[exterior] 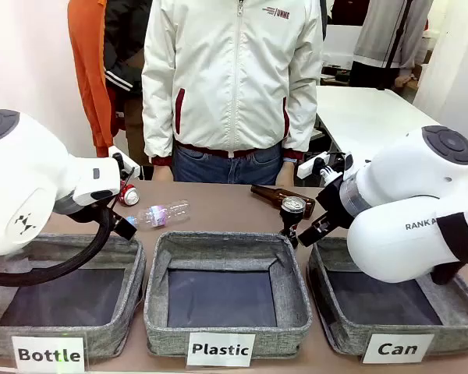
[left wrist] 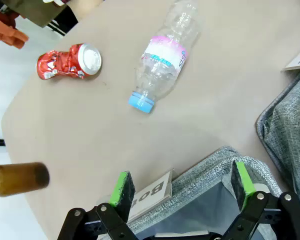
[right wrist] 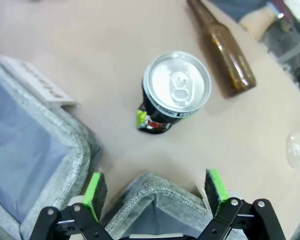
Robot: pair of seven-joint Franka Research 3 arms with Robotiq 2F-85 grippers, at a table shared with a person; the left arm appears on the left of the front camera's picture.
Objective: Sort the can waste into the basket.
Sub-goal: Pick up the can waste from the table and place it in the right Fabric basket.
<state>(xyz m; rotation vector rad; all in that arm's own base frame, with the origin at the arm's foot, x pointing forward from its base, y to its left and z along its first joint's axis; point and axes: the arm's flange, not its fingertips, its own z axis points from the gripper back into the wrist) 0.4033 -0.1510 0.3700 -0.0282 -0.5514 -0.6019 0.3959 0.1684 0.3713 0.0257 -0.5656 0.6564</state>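
Pincers both spread apart, holding nothing: left pincer (left wrist: 182, 182), right pincer (right wrist: 155, 186). Crushed red metal can (left wrist: 70, 61) lies on the tan table (left wrist: 90, 130) near a clear plastic bottle (left wrist: 162, 60). Dark metal can with silver top (right wrist: 175, 92) stands upright beside a lying brown glass bottle (right wrist: 222, 52), just beyond the gap between the grey fabric baskets labelled "Plastic" and "Can".

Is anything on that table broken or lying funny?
The red can is crushed and lies on its side near the table edge. The clear plastic bottle and brown bottle also lie flat, while the dark can stands upright. Nothing looks spilled.
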